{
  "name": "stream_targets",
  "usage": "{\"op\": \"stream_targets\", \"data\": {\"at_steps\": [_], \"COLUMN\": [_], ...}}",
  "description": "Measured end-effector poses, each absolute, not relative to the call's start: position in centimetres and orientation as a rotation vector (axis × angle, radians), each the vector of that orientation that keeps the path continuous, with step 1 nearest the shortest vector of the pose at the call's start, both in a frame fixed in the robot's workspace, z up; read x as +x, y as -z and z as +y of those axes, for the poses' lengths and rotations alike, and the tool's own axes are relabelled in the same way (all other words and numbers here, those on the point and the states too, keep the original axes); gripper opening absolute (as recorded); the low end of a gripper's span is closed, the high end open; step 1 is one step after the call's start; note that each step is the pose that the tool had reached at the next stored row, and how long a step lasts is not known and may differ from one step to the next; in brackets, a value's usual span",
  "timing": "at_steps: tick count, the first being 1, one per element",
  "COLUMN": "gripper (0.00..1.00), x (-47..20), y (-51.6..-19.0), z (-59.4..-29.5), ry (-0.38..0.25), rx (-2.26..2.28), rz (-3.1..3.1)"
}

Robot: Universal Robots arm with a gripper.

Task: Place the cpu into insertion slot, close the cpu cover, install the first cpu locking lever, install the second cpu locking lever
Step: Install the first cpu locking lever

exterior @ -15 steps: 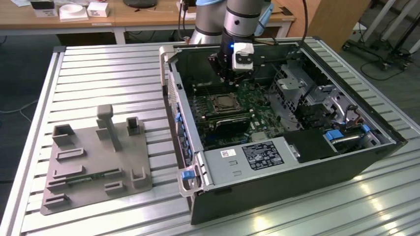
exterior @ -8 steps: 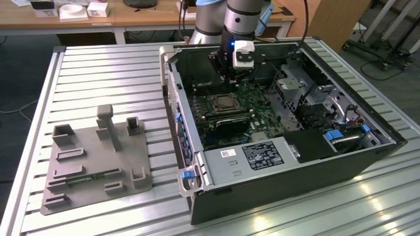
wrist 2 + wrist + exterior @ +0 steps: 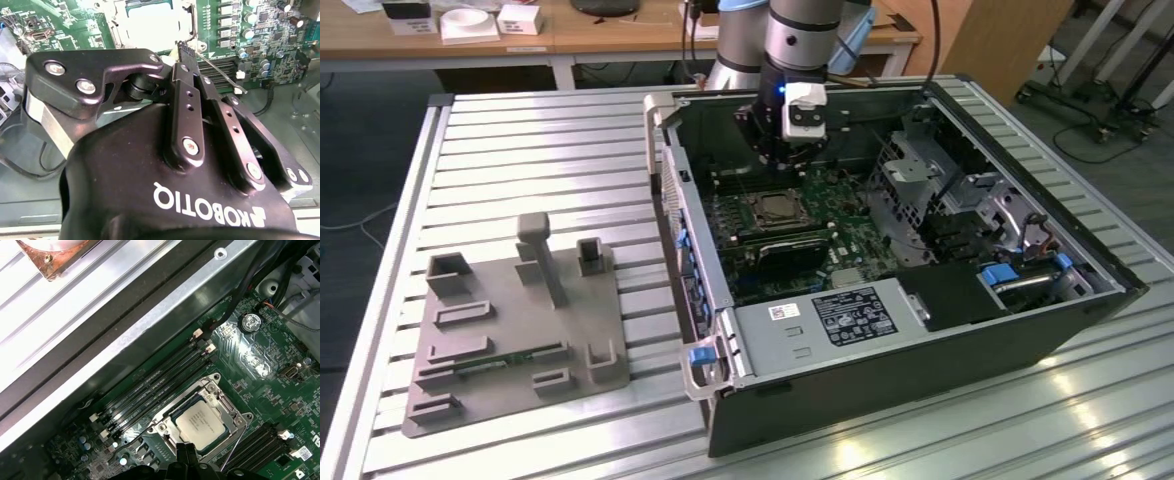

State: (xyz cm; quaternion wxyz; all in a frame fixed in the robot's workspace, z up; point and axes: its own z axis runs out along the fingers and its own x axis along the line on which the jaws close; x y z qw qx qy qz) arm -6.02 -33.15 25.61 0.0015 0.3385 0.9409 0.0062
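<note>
Slatted metal counter (image 3: 520, 160) carries an open computer case (image 3: 921, 370), with the green board (image 3: 847, 200) lying flat inside. In the first wrist view the insertion slot (image 3: 159, 429) sits beside the long memory slots (image 3: 150, 387). The cpu cover (image 3: 227, 409) looks lowered, its frame around the cpu (image 3: 201, 426), which lies seated in the slot, metal top up. Judged: chip light, rigid, slick on top, fragile underneath, so hold by the edges only if handled. Cover is thin sheet, stiff yet bendable, best pressed on the frame, not the window. Locking lever (image 3: 220, 72), a thin springy wire rod, slants free over a memory bank; take it near its hooked end. Tool (image 3: 183, 50) hangs over the slot's edge, fingers brought together, nothing seen pinched between them. Tips are just beside the lever's inner end, contact uncertain.
</note>
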Motion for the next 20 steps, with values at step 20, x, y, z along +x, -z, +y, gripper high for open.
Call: {"op": "stream_targets", "data": {"at_steps": [20], "gripper": [0.1], "x": [-6.47], "y": [-25.61], "z": [-33.15], "ry": [-0.022], "rx": [1.063], "rz": [2.954]}}
